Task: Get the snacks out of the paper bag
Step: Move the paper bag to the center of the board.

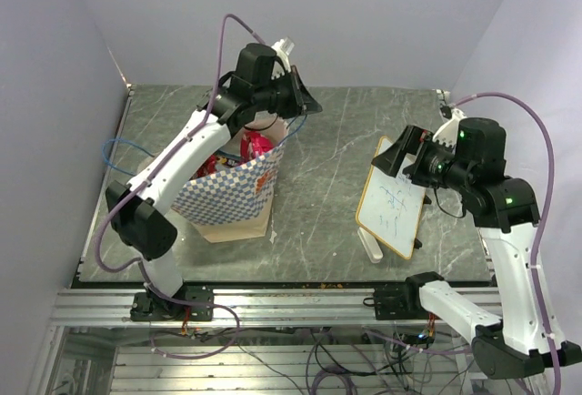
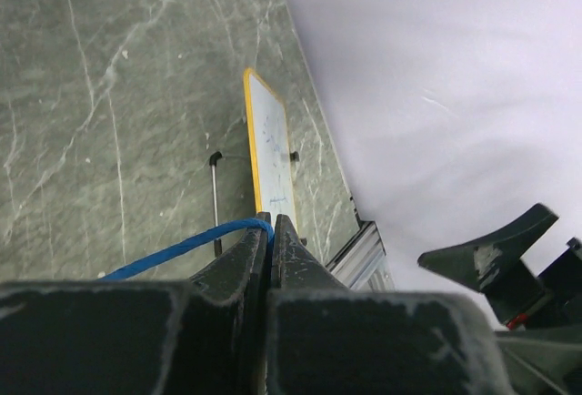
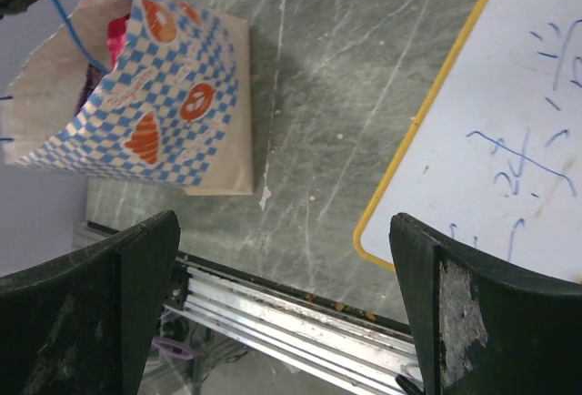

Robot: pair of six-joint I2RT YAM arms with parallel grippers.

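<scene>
The paper bag (image 1: 232,190), blue-and-white checkered, stands open at the table's left. Red snacks (image 1: 256,146) show inside its mouth. My left gripper (image 1: 305,104) is above the bag's far right corner. In the left wrist view it (image 2: 271,222) is shut on the bag's thin blue string handle (image 2: 182,248). My right gripper (image 1: 386,156) hovers open and empty over the whiteboard's left edge. In the right wrist view its jaws (image 3: 284,222) stand wide apart, with the bag (image 3: 155,113) far off at the upper left and a red packet (image 3: 116,35) inside it.
A yellow-framed whiteboard (image 1: 393,199) with blue scribbles lies at the right, also seen in the left wrist view (image 2: 271,154) and the right wrist view (image 3: 509,122). A white marker (image 1: 371,248) lies by its near edge. The bag's other blue handle (image 1: 118,154) loops out left.
</scene>
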